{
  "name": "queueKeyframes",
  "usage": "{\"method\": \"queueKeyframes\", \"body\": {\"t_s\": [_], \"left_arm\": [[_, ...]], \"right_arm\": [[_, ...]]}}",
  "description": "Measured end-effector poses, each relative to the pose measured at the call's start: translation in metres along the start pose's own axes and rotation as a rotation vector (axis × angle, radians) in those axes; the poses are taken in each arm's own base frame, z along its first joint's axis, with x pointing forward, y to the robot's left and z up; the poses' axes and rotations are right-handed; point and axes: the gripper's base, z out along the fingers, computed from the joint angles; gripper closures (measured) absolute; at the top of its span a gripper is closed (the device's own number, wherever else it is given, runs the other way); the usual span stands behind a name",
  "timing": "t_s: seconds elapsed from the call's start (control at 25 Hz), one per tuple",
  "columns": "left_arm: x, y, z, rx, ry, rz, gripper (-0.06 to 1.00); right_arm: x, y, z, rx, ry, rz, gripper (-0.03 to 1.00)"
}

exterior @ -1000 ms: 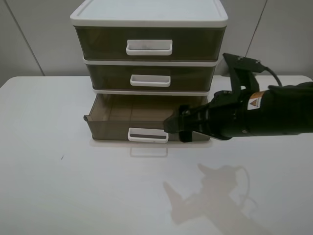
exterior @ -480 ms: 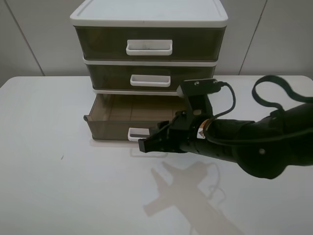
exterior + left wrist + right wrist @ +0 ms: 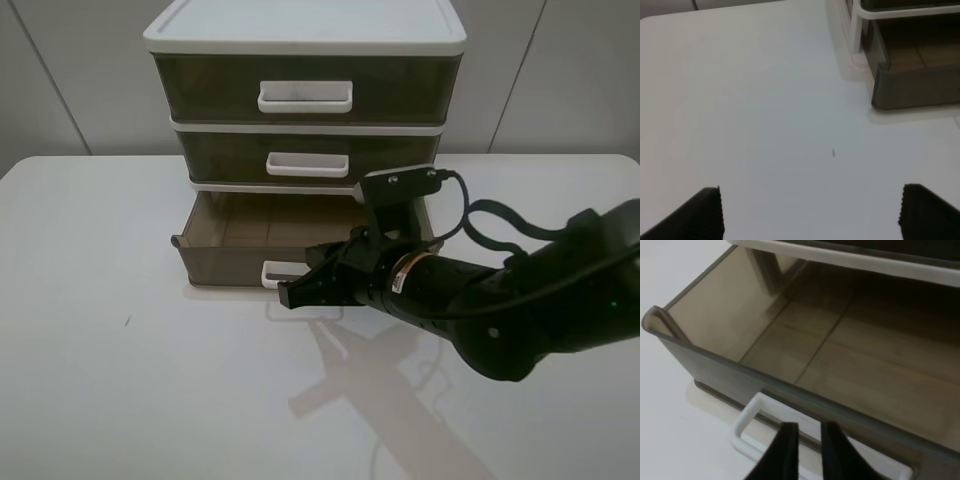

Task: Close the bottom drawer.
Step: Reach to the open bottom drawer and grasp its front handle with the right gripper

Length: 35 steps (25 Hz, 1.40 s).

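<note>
Three drawers [image 3: 305,97], bottom drawer [image 3: 225,262] alone open; right tool [image 3: 290,296] narrow at its handle [image 3: 747,422], left tool [image 3: 812,212] wide

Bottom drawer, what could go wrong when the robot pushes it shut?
The right gripper has its fingers at the white loop handle, so they might slip past or snag it instead of pushing the bottom drawer. The drawer unit just stands on the smooth table; a hard push might slide it.

The bottom drawer [image 3: 222,262] juts forward from the three-drawer unit [image 3: 305,25] on the table [image 3: 100,380]; the right gripper [image 3: 286,296] is just before the drawer's handle [image 3: 267,275].
</note>
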Motion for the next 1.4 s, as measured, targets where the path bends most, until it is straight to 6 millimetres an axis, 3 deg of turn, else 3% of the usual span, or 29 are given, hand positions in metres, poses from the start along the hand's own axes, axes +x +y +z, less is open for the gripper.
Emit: {"method": "queueKeyframes", "body": {"t_s": [0.6, 0.8, 1.4], "left_arm": [[0.0, 0.0, 0.0, 0.0, 0.0, 0.0, 0.23], [0.0, 0.0, 0.0, 0.0, 0.0, 0.0, 0.23], [0.0, 0.0, 0.0, 0.0, 0.0, 0.0, 0.23]], "right_arm": [[0.004, 0.002, 0.005, -0.014, -0.035, -0.019, 0.95], [0.015, -0.001, 0.013, -0.001, -0.012, -0.03, 0.95], [0.023, -0.001, 0.035, 0.009, -0.055, -0.038, 0.95]]}}
